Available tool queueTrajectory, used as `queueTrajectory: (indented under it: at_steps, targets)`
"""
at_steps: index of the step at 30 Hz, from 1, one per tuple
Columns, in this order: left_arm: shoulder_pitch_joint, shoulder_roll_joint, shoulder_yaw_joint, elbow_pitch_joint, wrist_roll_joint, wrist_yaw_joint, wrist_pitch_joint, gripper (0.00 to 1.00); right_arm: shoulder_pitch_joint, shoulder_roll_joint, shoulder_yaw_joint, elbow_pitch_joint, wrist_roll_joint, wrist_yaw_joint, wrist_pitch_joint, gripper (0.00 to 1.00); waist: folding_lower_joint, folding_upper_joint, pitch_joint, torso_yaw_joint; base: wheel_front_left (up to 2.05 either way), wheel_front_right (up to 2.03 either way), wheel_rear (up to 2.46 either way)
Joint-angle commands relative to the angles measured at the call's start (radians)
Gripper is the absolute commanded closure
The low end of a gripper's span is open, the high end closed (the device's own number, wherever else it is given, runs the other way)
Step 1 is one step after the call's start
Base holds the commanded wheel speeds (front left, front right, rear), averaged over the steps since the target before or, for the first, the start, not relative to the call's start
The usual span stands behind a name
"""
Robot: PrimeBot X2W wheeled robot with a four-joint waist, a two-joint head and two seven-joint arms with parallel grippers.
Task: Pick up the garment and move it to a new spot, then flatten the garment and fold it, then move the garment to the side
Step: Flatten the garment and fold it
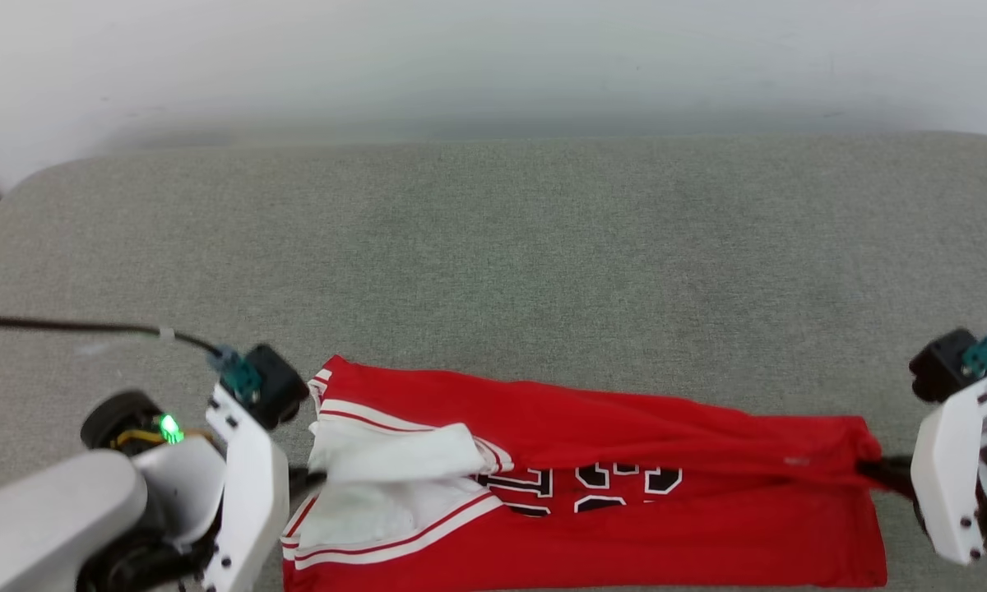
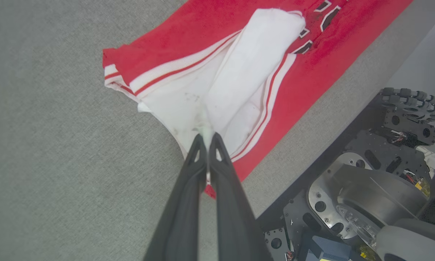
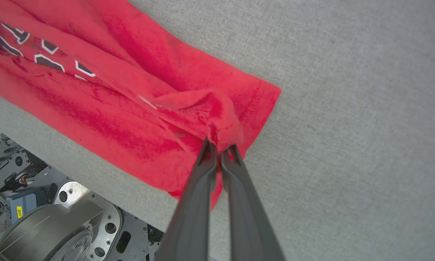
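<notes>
Across the near part of the wide grey cloth-covered surface [image 1: 493, 247] the garment [image 1: 592, 419] lies stretched sideways, reaching almost from one arm to the other, with its near edge running out of the bottom of the head view. It is bright red. Its shoulder end is at the left and its plain hem end at the right, and a long fold of red cloth runs across it from left to right. Just off the near edge of the surface, the robot's wheeled base [image 2: 366, 195] shows as dark metal plates and a roller wheel. At the left end of the garment the white sleeves [image 1: 395, 456] are bunched together, edged by red-and-white striped trim [image 1: 378, 419]. The left end effector [image 2: 206, 136] is clenched on that white cloth, its two dark fingers pressed together over a pinch of it. At the far right the right end effector [image 3: 220, 146] is clenched on a gathered tuft of red cloth at the hem. Black white-outlined lettering [image 1: 609, 477] sits mid-garment, its top overlapped by the fold. A thin black cable [image 1: 74, 327] runs in from the left to the left wrist, where a small green light [image 1: 169, 427] glows.
</notes>
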Motion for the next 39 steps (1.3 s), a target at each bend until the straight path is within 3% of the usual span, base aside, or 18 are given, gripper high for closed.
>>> queueTrajectory:
  at_steps: [1,7,13,14,15,16,17,22,25,32,39]
  targets:
    - [0.024,0.002,0.001,-0.007,-0.001,0.008,-0.008,1.00,0.028,-0.003,0.006,-0.005,0.004,0.000,-0.007,1.00,0.0002,0.0000,-0.002,-0.001,0.00,0.00,0.00]
    - [0.163,-0.024,0.000,0.002,0.014,0.038,-0.021,1.00,0.089,0.028,0.021,0.025,-0.010,0.000,-0.034,1.00,0.0002,0.0000,0.013,-0.007,0.00,0.00,0.00]
    - [0.226,-0.084,0.001,0.088,0.014,0.016,-0.033,1.00,0.086,0.077,0.034,0.096,-0.044,-0.001,-0.071,1.00,0.0002,0.0000,0.038,-0.009,0.00,0.00,0.00]
    - [0.226,-0.089,0.001,0.101,0.016,0.012,-0.035,1.00,0.081,0.085,0.031,0.107,-0.047,-0.001,-0.081,0.83,0.0002,0.0000,0.039,-0.009,0.00,0.00,0.00]
    - [0.225,-0.094,0.003,0.111,0.020,0.013,-0.046,1.00,0.074,0.092,0.029,0.114,-0.049,-0.001,-0.092,0.57,0.0002,0.0000,0.039,-0.009,0.00,0.00,0.00]
    - [0.222,-0.099,0.009,0.118,0.027,0.019,-0.057,0.54,0.067,0.095,0.027,0.117,-0.054,-0.001,-0.105,0.00,0.0002,0.0000,0.037,-0.008,0.00,0.00,0.00]
    - [0.216,-0.102,0.012,0.122,0.040,0.022,-0.073,0.00,0.064,0.094,0.024,0.119,-0.055,-0.001,-0.114,0.00,0.0002,0.0000,0.033,-0.007,0.00,0.00,0.00]
    - [0.216,-0.099,0.039,0.103,0.090,0.057,-0.169,0.00,0.094,0.055,-0.011,0.041,-0.058,0.000,-0.208,0.00,0.0002,0.0000,0.011,-0.002,0.00,0.00,0.00]
    - [0.229,-0.099,0.071,0.072,0.124,0.105,-0.267,0.00,0.114,0.021,-0.059,-0.006,-0.066,0.000,-0.264,0.00,0.0002,0.0000,0.007,-0.001,0.00,0.00,0.00]
    - [0.272,-0.127,0.164,0.056,0.198,0.271,-0.529,0.00,0.172,0.035,-0.250,-0.005,-0.066,0.000,-0.346,0.00,0.0002,0.0000,0.016,0.000,0.00,0.00,0.00]
    - [0.324,-0.180,0.250,0.086,0.272,0.440,-0.708,0.00,0.263,0.122,-0.414,0.071,0.021,0.000,-0.310,0.00,0.0002,0.0000,0.031,0.013,0.00,0.00,0.00]
